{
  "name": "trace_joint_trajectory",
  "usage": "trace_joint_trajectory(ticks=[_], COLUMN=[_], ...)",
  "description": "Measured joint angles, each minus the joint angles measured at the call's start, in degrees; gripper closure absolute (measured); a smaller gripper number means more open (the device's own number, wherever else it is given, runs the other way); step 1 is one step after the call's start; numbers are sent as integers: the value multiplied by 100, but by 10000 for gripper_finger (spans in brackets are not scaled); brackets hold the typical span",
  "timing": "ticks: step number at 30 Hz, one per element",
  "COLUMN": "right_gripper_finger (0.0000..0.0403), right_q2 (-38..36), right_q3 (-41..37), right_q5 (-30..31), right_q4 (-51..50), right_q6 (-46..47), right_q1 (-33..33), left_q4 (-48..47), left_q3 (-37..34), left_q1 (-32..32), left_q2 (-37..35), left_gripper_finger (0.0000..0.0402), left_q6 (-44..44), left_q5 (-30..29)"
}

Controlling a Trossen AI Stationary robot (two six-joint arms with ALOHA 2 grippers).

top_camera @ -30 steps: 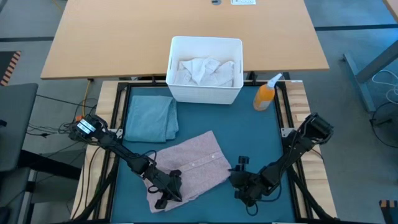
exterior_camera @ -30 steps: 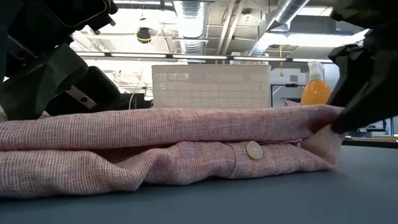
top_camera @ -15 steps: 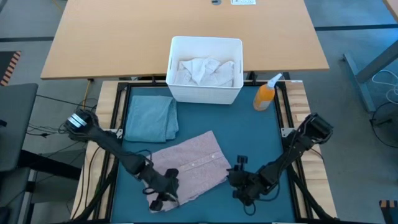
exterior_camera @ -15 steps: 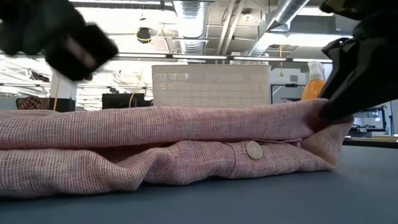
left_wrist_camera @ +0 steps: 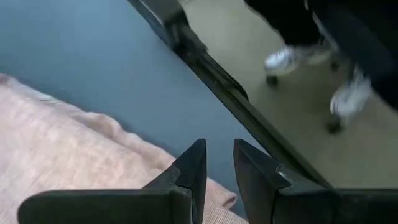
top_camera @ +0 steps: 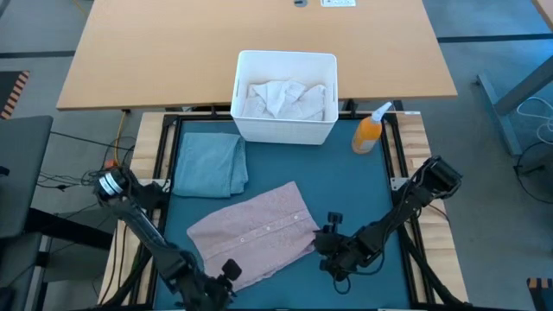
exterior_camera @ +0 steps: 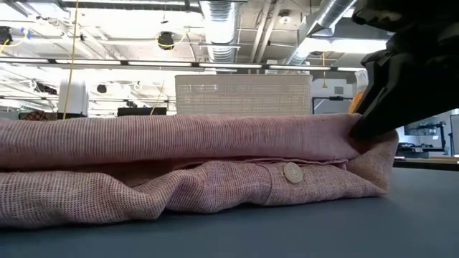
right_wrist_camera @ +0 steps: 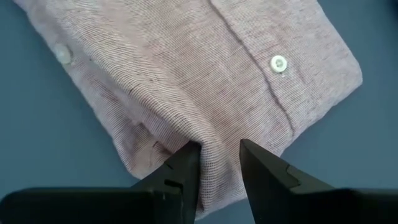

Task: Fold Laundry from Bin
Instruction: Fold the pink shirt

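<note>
On the teal-matted bench [top_camera: 363, 186], the white rectangular plastic bin [top_camera: 286, 62] holds pale cloth. The dusty pink buttoned shirt [top_camera: 255, 231] lies folded in front. The right end effector [right_wrist_camera: 219, 163] straddles its edge, part open, likely for another fold; the left end effector [left_wrist_camera: 217, 165] hangs slightly parted, empty, over the near hem.

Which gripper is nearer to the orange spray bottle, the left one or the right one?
The right. The right gripper is at the pink shirt's right edge, in front of the orange spray bottle. The left gripper is at the shirt's front-left corner, much farther away.
</note>
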Motion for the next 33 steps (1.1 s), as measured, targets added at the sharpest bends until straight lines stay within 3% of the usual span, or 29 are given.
trace_joint_trajectory(ticks=[9, 15, 22, 28, 33], right_gripper_finger=[266, 266, 266, 266, 277], right_q2=[0, 0, 0, 0, 0], right_q3=[1, 0, 0, 2, 2], right_q5=[-13, -15, -23, -139, -248], right_q4=[38, 86, 94, 38, -341], right_q6=[2, 2, 91, 296, 653], right_q1=[-125, -146, -146, -103, -24], left_q4=[-2426, -3774, -3957, -3950, -3970], left_q3=[1766, 2706, 2864, 2866, 2866], left_q1=[194, 192, 309, 355, 351], left_q2=[1326, 1893, 2252, 2278, 2278], left_gripper_finger=[297, 263, 252, 288, 379], left_q6=[41, 135, 162, 127, 16], left_q5=[695, 812, 1057, 1002, 948])
